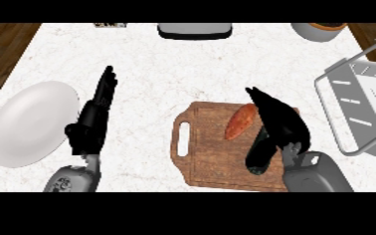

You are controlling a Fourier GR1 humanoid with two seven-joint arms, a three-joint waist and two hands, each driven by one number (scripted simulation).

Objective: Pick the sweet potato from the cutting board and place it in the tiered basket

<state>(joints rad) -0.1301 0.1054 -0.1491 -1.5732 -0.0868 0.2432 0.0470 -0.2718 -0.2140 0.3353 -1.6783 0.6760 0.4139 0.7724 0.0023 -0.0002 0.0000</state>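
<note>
The sweet potato point(241, 121) lies on the cutting board point(209, 157), just left of the right hand point(285, 125), whose fingers are stretched out and hold nothing (whether they touch is unclear). The tiered basket point(351, 104) stands far right on the table point(183, 64). The left hand point(94, 117) rests open beside the plate point(33, 122).

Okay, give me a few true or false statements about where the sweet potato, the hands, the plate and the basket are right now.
1. The sweet potato lies on the cutting board. True.
2. The right hand holds the sweet potato above the tiered basket. False: the hand is over the board, beside the sweet potato, which lies on the wood.
3. The white plate sits left of the left hand. True.
4. The tiered basket stands at the counter's left edge. False: it is at the right edge.
</note>
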